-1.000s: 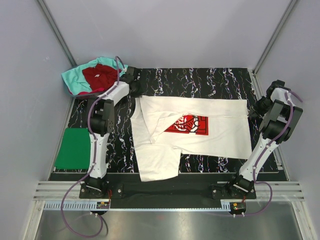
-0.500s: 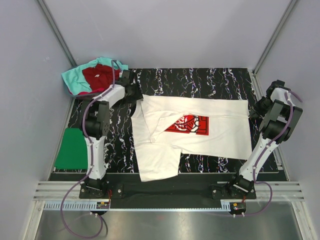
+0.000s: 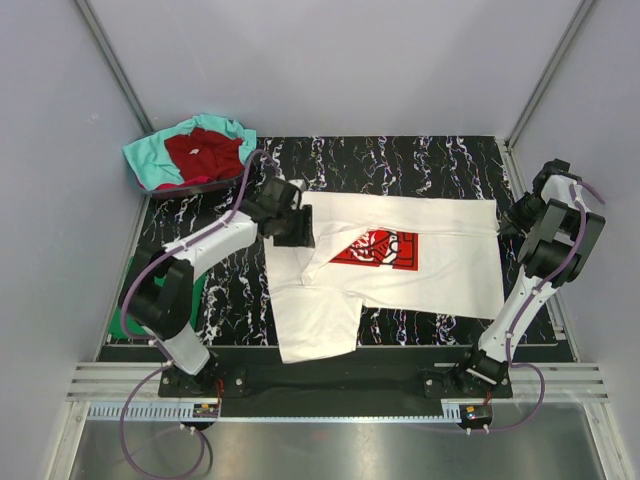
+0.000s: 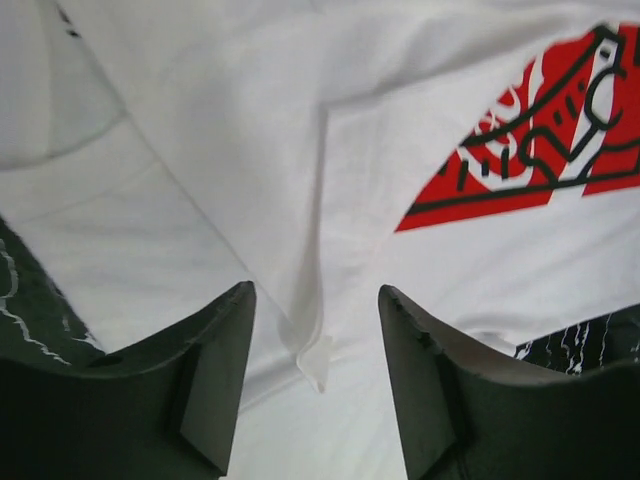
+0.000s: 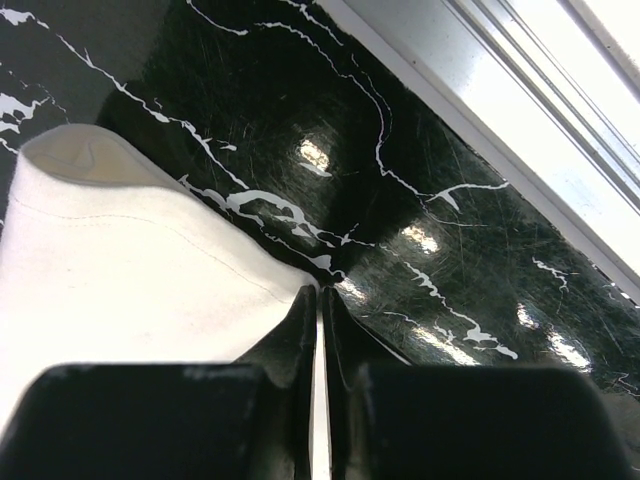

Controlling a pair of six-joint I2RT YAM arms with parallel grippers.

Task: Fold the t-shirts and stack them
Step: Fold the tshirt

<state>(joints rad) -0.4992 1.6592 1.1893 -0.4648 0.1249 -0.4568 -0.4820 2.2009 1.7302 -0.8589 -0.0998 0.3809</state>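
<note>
Loose fold may slip at my next pinch.
My left fingers [image 4: 215, 380] stand wide and empty, a raised crease of the white t-shirt [image 4: 250, 120] between them. My right fingers [image 5: 290, 350] are pressed together on its hem corner. A shallow bite or uneven pull would drag it askew on the table [image 5: 420, 180].

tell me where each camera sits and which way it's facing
Top external: fixed above and behind the arms, looking down on the marbled table, the white t-shirt and both arms, bases nearest.
Left wrist: on the left arm, looking down at the shirt's fold and red print; the left jaws, open, at the bottom.
Right wrist: on the right arm, looking down at the shirt's edge; the right jaws shut on it at the bottom.
Shared: top and left wrist both show the red print.
</note>
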